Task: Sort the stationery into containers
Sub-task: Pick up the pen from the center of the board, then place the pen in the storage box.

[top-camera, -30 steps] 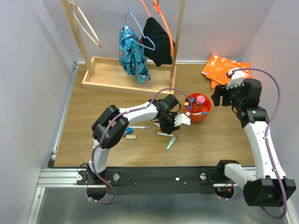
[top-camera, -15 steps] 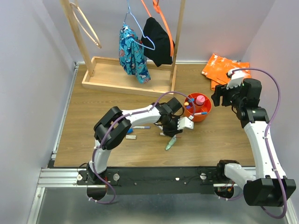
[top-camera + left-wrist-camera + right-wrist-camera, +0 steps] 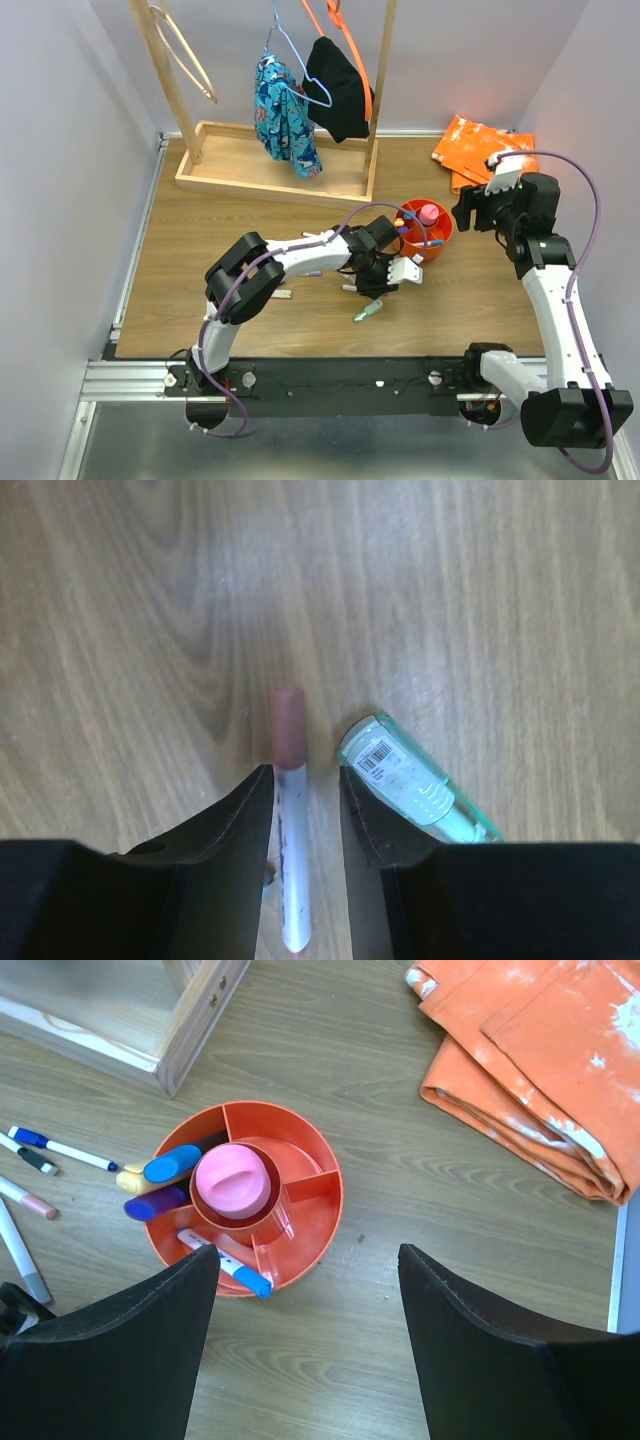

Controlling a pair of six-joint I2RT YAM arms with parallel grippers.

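Nearest the arm bases, a mint-green piece (image 3: 367, 310) lies tilted on the wooden table (image 3: 200, 230). Just beyond it the left gripper (image 3: 305, 775) is down at the table top, its jaws partly apart and straddling a thin white pen (image 3: 290, 860) with a red cap. A gap shows beside the pen, so nothing is clamped, and the mint-green piece sits just outside one finger. Farther on stands the round orange cup (image 3: 320, 1210). It holds a pink highlighter (image 3: 232, 1178) upright in its middle well, three more highlighters (image 3: 170, 1165) in one outer compartment, and a blue-capped pen (image 3: 225, 1265) in another, its cap past the rim. The right gripper (image 3: 307, 1255) hangs off the table beside the cup, jaws spread wide and holding nothing. At the far side lie a folded orange bag (image 3: 540, 1070) and a wooden tray (image 3: 190, 1020).
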